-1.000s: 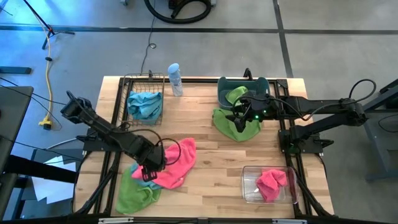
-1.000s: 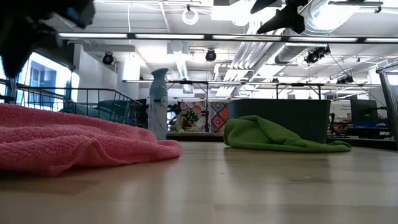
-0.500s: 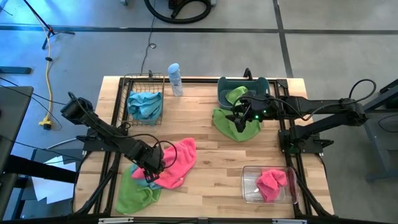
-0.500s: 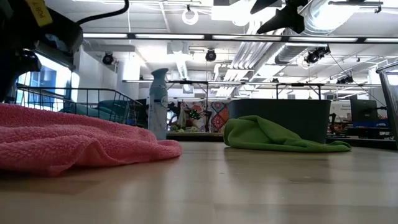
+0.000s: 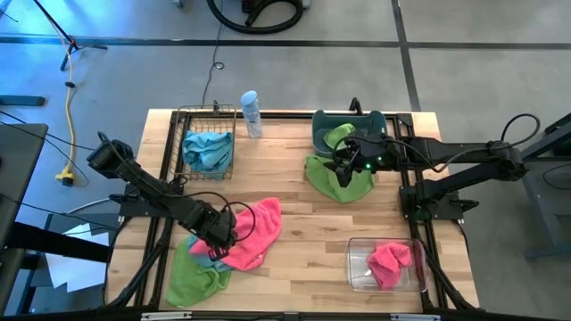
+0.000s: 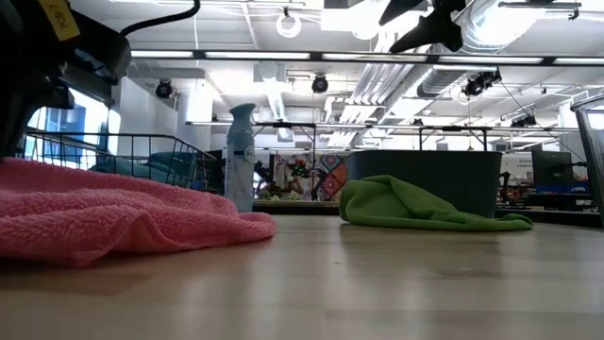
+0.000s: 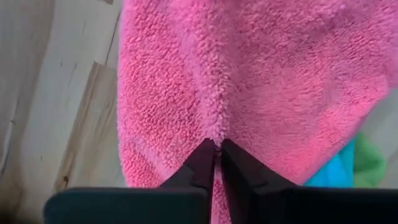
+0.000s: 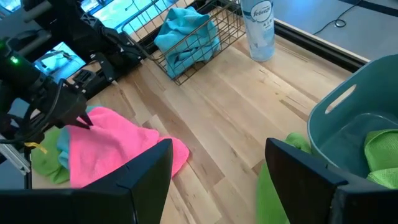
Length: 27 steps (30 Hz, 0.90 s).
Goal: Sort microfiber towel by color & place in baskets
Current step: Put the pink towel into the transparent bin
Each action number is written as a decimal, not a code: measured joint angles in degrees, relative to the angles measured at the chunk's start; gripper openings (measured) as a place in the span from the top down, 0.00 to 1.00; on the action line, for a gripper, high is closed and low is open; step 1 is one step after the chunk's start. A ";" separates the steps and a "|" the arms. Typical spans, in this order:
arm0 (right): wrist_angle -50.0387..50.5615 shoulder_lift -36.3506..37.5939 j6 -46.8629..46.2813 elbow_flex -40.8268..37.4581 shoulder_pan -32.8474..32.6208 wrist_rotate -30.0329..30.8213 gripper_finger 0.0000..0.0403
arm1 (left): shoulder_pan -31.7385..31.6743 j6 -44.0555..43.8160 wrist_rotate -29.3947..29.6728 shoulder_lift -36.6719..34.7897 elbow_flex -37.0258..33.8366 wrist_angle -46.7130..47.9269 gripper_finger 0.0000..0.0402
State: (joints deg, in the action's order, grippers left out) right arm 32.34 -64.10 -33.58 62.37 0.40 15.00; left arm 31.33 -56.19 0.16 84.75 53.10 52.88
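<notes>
A pink microfiber towel (image 5: 256, 230) lies spread near the table's front left, over a light blue one (image 5: 211, 262) and a lime green one (image 5: 190, 278). My left gripper (image 7: 217, 153) points down at the pink towel's left part and is shut on it. My right gripper (image 8: 217, 180) hangs open above a green towel (image 5: 334, 179) that lies on the table in front of the slate-blue tub (image 5: 378, 122). The tub holds another green towel (image 5: 339, 135). A blue towel (image 5: 207, 150) lies in the black wire basket (image 5: 183, 134), a pink one (image 5: 391, 261) in the clear bin (image 5: 359, 267). My left gripper pinches a small raised fold of the pink towel (image 7: 217, 124) between its two fingertips. The fingers come from above, pointing down. The towel still lies flat on the table and on the towels under it, and the cloth puckers into a ridge that runs away from the fingertips.
A pale blue spray bottle (image 5: 252, 113) stands at the far edge between the wire basket and the tub. Bare wood (image 5: 294, 267) lies between the pink towel and the clear bin. Black frame rails run along the table's edges.
My left gripper has sunk onto the pink towel and then kept still. The towels lie where they were.
</notes>
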 joint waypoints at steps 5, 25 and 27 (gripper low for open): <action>0.00 0.00 -0.01 0.00 0.00 0.00 0.38 | -0.21 1.63 -1.14 -1.34 2.61 2.86 0.99; -9.22 0.00 2.34 0.00 0.00 -5.16 0.38 | -13.06 38.39 19.90 -13.21 39.52 8.01 1.00; -13.45 0.00 3.87 0.00 0.00 -8.16 0.38 | -14.97 44.13 20.10 -12.37 40.02 3.70 1.00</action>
State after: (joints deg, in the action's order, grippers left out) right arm 18.88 -64.10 -29.70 62.37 0.40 6.85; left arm 16.36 -12.05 20.26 72.38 93.12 56.59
